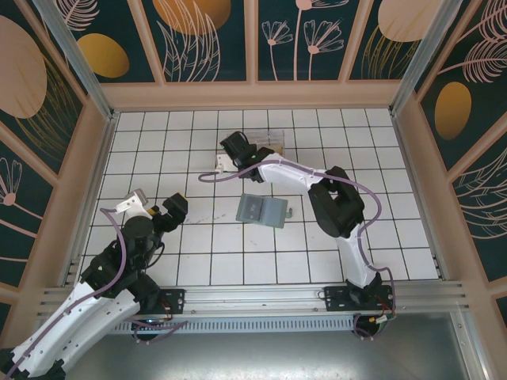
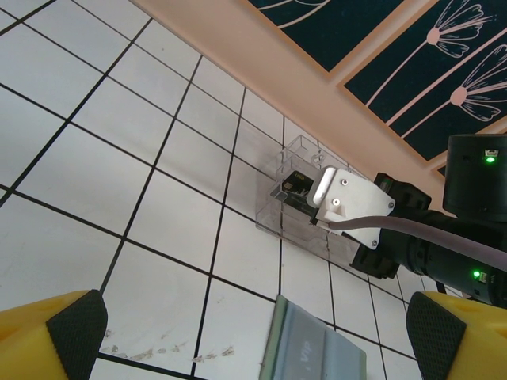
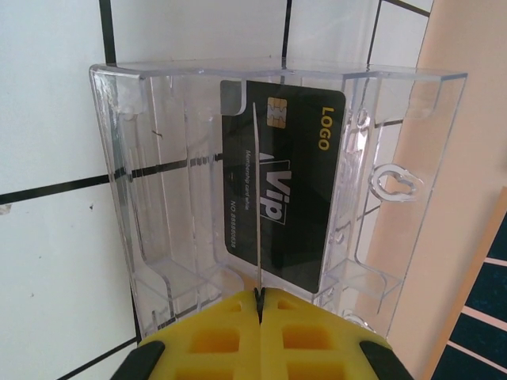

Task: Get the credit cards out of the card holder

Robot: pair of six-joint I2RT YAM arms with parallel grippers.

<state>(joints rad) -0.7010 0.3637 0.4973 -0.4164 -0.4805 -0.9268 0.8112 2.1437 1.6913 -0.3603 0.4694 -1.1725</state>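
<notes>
1. White tiled tabletop [image 1: 198, 261], floral panel walls all round; work is at the middle of the far edge.
2. Right gripper [image 3: 260, 305]: jaws closed flat together, pinching the near end of a thin pale card [image 3: 255, 198] seen edge-on. Judged to be a credit card, as its face is not visible.
3. Key relation: the pinched card runs straight away from the fingertips into the card holder [image 3: 127, 198], long axis in line with the gripper. Withdrawal probably needs a straight pull back along that axis, toward the right side of the table.
4. Black VIP card [image 3: 297, 198] lies flat in the same clear holder, just behind the pinched one, long axis the same way. It is not yet out.
5. Grey flat pieces [image 1: 261, 210] lie at the tabletop's centre, well apart from the holder; cannot tell what they are.
6. Left gripper [image 2: 255, 324]: jaws wide apart, holding nothing, over the left side of the table, about midway between the near and far edges. The right arm is the one nearer the holder.
</notes>
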